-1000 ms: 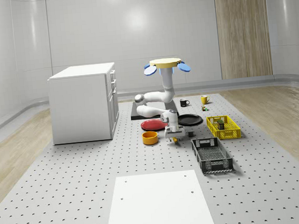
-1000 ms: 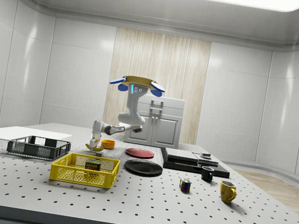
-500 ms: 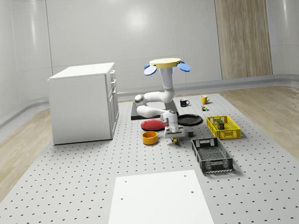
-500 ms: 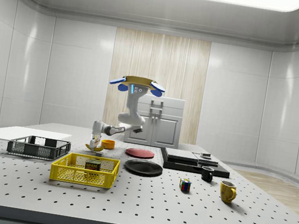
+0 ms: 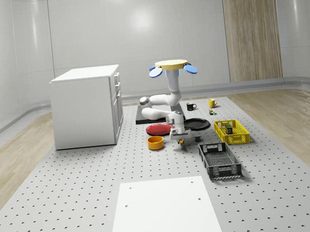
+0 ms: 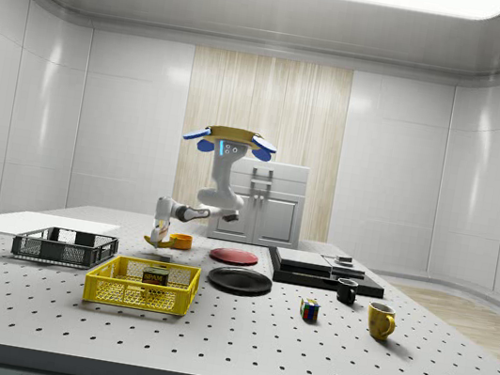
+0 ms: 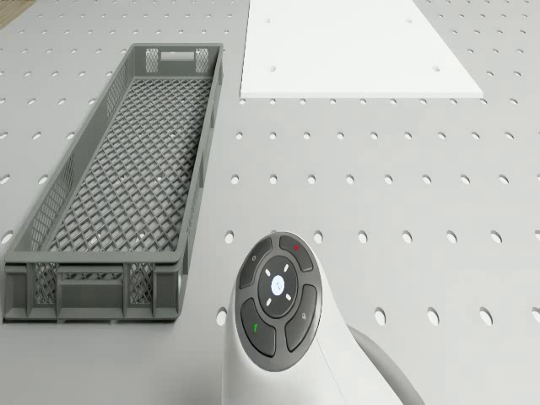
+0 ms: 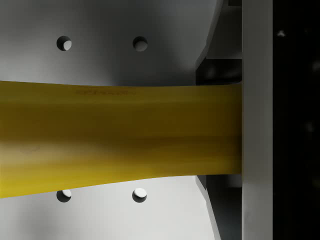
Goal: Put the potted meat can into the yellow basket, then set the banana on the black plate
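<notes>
We are seeing the can point(image 6: 155, 276) sitting in the yellow basket point(image 6: 140, 296); the banana point(image 6: 162, 244) hanging above the table, beside the orange bowl.

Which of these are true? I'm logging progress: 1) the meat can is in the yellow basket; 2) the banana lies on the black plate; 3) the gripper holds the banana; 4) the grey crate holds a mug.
1) True: the potted meat can sits inside the yellow basket.
2) False: the banana is off the table beside the orange bowl, not on the black plate.
3) True: the gripper is closed on it.
4) False: the grey crate is empty.
</notes>
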`<state>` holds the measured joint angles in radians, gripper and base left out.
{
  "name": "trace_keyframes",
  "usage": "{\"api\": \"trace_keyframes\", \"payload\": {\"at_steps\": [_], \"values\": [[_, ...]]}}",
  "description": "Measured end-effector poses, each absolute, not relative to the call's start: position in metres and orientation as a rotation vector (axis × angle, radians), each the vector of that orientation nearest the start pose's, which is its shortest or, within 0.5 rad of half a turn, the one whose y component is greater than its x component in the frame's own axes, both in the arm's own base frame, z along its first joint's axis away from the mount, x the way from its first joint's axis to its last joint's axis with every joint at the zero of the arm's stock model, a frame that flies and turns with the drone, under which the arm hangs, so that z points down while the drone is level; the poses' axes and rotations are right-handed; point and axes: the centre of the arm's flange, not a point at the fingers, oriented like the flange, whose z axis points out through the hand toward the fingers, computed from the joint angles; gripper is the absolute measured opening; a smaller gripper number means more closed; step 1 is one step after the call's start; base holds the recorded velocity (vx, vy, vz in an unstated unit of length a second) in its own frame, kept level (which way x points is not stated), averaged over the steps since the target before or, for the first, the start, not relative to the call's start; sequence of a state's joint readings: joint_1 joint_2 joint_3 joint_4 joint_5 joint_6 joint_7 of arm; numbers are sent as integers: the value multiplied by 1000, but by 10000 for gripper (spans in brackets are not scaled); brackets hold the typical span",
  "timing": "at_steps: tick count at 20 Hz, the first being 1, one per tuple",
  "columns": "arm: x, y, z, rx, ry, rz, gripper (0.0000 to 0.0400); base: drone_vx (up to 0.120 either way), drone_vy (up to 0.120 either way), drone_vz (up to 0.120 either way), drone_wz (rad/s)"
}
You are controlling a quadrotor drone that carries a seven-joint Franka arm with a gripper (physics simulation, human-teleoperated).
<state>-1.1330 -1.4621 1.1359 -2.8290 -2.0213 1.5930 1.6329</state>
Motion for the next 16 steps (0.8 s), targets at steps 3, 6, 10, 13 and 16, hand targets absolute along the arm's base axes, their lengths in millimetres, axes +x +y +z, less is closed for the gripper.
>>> {"api": "trace_keyframes", "payload": {"at_steps": [3, 6, 10, 13, 16], "values": [[303, 8, 544, -5, 3, 786, 192, 0, 13, 120, 0], [303, 8, 538, -5, 3, 788, 192, -93, 120, 120, 0], [303, 8, 534, -5, 3, 788, 192, -120, 120, 20, 0], [303, 8, 532, -5, 3, 788, 192, -120, 120, 93, 0], [303, 8, 532, -5, 3, 790, 192, -120, 120, 0, 0]]}}
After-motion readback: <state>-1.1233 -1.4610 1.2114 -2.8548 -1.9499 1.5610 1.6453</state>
